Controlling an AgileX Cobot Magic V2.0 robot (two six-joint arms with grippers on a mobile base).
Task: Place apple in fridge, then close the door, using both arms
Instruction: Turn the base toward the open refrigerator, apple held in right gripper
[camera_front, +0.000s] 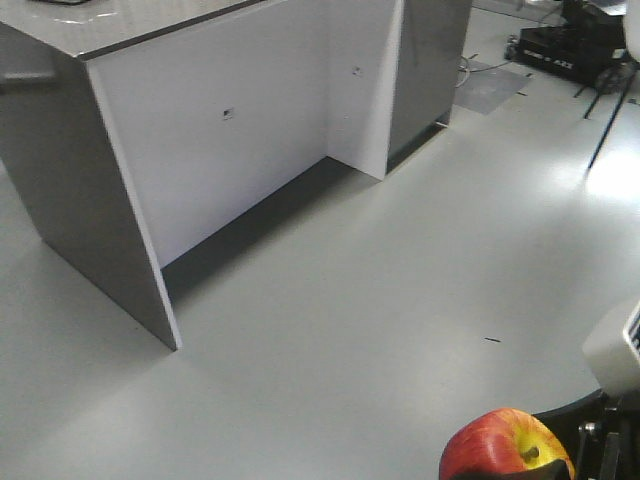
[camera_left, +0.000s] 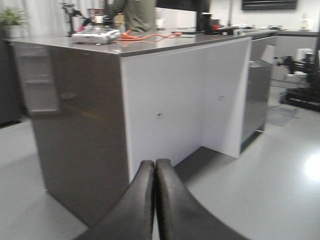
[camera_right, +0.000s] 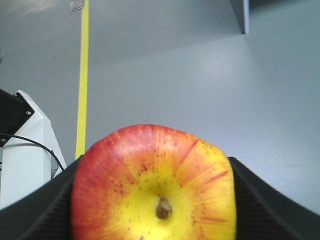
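The apple (camera_right: 152, 187), red with a yellow patch round its stem dimple, fills the lower middle of the right wrist view. My right gripper (camera_right: 152, 210) is shut on it, with a black finger against each side. The apple also shows at the bottom right of the front view (camera_front: 505, 448), held low above the grey floor. My left gripper (camera_left: 155, 167) is shut and empty, its two dark fingers pressed together and pointing at the counter. The fridge and its door are out of view.
A grey stone-topped counter (camera_front: 120, 35) with white inner panels and a recess stands ahead, also in the left wrist view (camera_left: 165, 100). A yellow floor strip (camera_right: 82, 75) and a white machine part (camera_right: 25, 150) lie at the left. Black equipment (camera_front: 570, 45) sits far right.
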